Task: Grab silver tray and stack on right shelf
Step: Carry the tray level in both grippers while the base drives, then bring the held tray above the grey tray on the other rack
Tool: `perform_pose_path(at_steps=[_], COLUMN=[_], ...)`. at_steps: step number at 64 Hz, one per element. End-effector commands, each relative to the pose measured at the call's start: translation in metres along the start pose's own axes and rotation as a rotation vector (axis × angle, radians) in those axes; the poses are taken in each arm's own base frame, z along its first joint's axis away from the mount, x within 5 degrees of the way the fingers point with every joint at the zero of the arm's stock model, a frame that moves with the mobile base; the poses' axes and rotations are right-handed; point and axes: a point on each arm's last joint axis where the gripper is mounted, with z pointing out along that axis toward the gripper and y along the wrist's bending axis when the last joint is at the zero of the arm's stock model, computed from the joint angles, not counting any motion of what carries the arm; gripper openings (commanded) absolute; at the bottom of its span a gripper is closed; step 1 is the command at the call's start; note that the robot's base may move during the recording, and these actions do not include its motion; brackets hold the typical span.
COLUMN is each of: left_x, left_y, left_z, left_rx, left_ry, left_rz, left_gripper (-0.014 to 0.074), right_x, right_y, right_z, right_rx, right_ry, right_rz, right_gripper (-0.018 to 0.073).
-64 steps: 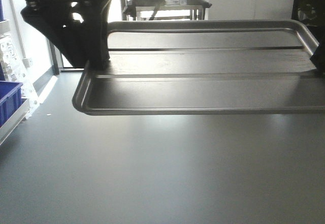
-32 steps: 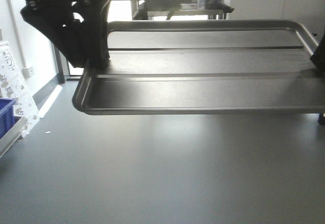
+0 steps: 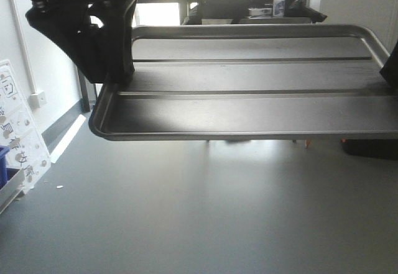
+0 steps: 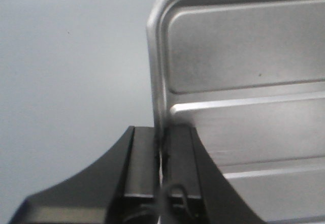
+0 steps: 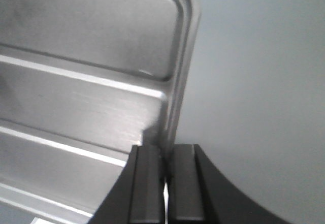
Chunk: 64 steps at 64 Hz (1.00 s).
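The silver tray hangs level in the air across the front view, its two long ridges running left to right. My left gripper is shut on its left rim. In the left wrist view the rim runs down between the pads of the left gripper. My right gripper shows only as a dark edge at the tray's right end. The right wrist view shows the right gripper shut on the tray's right rim. The right shelf is out of view.
Grey floor lies below the tray. A white printed board leans at the left wall beside a doorway. A table with a bottle stands far behind. A dark object sits low at the right.
The tray and both grippers keep their place in the view while the background shifts. The bottle drifted right, the blue bin slid toward the left edge, and a dark object appeared at the right.
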Motion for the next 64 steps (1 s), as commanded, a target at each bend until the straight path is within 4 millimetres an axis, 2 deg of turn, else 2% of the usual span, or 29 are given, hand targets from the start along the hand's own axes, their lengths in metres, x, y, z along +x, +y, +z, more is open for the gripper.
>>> perform_pose_path(at_steps=[1, 64], left_x=[-0.0054, -0.0066], left_y=[-0.0027, -0.0014], left_z=[-0.0211, -0.0208], left_rx=[0.060, 0.057], left_ry=[-0.071, -0.074], left_rz=[0.028, 0.025], left_gripper=[-0.0093, -0.0093], right_x=[-0.0128, -0.0128], right_y=[0.0056, 0.0056], right_z=[-0.0135, -0.0135], right_rx=[-0.046, -0.046], right_ry=[-0.129, -0.129], right_rz=[-0.028, -0.028], right_gripper=[0.0057, 0.0057])
